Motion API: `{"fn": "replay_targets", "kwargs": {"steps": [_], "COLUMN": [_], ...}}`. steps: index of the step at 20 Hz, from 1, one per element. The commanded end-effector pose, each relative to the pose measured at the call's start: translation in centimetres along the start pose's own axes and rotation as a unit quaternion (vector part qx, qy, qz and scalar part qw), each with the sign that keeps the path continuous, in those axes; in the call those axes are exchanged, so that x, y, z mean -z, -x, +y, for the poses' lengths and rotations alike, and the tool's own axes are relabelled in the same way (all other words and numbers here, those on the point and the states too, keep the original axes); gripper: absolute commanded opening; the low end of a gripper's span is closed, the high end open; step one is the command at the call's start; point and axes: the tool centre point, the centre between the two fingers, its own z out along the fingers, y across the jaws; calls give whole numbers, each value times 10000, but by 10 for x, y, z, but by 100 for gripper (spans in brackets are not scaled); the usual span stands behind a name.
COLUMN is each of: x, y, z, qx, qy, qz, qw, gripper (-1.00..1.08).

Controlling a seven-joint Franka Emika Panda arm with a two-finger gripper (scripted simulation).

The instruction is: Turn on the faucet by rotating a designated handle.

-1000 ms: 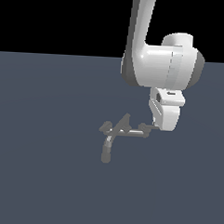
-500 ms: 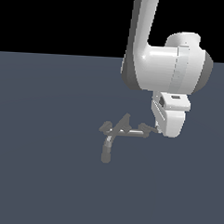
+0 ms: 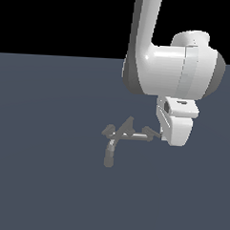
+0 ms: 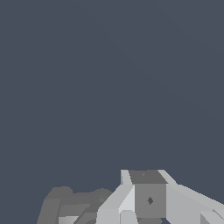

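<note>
Dull-grey metal marks the faucet (image 3: pixel 119 138), which sits on the dark slate floor (image 3: pixel 37 179) near the middle of the exterior view, with its thick curved spout tube (image 3: pixel 109 152) dropping toward the camera. I read the handle (image 3: pixel 145 135) as the thin straight lever reaching out toward the exterior view's right, while the slanted wedge-shaped lever (image 3: pixel 127 124) rises from the crossbar behind it. I judge that the handle's free end is presented outward so a sideways push at that end gives the greatest turning leverage about the faucet body. The gripper (image 3: pixel 172 134) hangs just beside that end, at the handle's height, and appears to touch or nearly touch it; I cannot confirm contact. In the wrist view, the gripper body (image 4: pixel 148 199) fills the lower edge with grey faucet parts (image 4: pixel 72 203) close alongside, which supports a side-on approach and not a grasp from above. I cannot tell whether the jaws are spread or closed, because the fingertips are hidden in both views. The arm (image 3: pixel 145 37) descends steeply from above, its bulky wrist housing (image 3: pixel 181 70) held over the gripper, which points downward.
</note>
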Motion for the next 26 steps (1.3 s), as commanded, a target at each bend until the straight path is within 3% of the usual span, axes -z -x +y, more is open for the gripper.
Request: {"fn": "replay_targets", "kwargs": {"steps": [1,4,5,14,15,26], "x": [1,1,1,1,1,1], "y": [20,26,5,62,19,85], "z": [7,13,11,10,17,-19], "qx": [115,121,-42,116,-223,122], "qy": [24,39,13,42,60,43], "qz": [-35,-40,3,-39,31,-41], "qw": [9999,9999,10000,9999,9997,9999], "gripper": [-100,-100,-100,-100,-100,-100]}}
